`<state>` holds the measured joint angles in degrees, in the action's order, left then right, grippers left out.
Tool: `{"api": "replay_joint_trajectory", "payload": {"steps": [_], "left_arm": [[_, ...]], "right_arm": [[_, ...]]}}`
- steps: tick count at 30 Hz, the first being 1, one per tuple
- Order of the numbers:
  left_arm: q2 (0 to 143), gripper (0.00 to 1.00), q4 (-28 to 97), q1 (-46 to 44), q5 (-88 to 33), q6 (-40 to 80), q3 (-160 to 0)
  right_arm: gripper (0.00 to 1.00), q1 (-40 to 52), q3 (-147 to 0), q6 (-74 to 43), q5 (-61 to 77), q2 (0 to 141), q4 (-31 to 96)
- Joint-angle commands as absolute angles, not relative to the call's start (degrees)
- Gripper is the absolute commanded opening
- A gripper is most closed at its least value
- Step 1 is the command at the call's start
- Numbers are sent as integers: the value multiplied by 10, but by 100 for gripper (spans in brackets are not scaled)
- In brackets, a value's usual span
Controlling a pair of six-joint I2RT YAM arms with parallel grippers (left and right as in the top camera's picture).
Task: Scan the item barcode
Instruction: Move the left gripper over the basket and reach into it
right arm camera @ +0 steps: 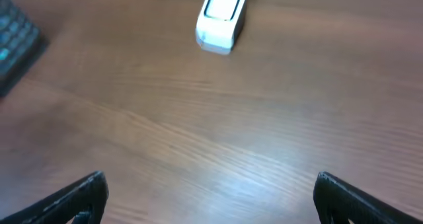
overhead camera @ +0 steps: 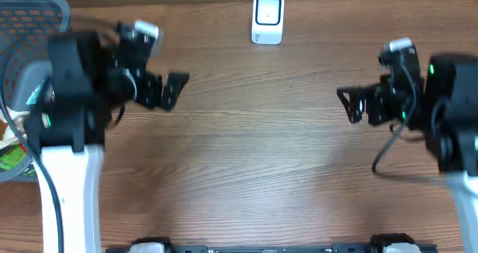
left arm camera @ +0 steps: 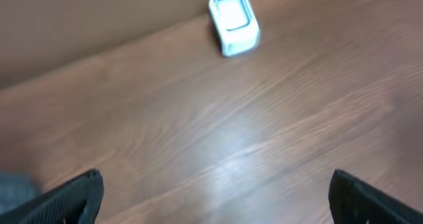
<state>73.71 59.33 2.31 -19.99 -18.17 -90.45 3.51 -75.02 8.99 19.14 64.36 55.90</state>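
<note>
A small white barcode scanner (overhead camera: pixel 268 18) stands at the back middle of the wooden table, also in the left wrist view (left arm camera: pixel 233 22) and the right wrist view (right arm camera: pixel 221 18). My left gripper (overhead camera: pixel 176 90) hovers left of centre, open and empty, its jaws wide apart over bare wood (left arm camera: pixel 216 184). My right gripper (overhead camera: pixel 346 105) hovers at the right, facing inward, also open and empty (right arm camera: pixel 210 181). Neither holds an item. Green and white packaging (overhead camera: pixel 10 157) shows at the far left edge, mostly hidden by the left arm. No barcode is in view.
A grey mesh basket (overhead camera: pixel 30 14) sits at the back left, partly under the left arm; its corner shows in the right wrist view (right arm camera: pixel 13 32). A black rail (overhead camera: pixel 269 248) runs along the table's front edge.
</note>
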Motion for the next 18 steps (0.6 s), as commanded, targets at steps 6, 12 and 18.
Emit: {"api": "replay_joint_trajectory", "payload": {"steps": [6,12,18], "left_arm": [[883,99,662,26,-372,-173,-1138],[884,100,579,38,-277,-62,-1155],[884,100,563,142,-16,128,-1194]], "right_arm": [[100,37,-918,73,332,789,656],[100,37,-918,73,336,793,649],[100,37,-918,73,338,793,658]]}}
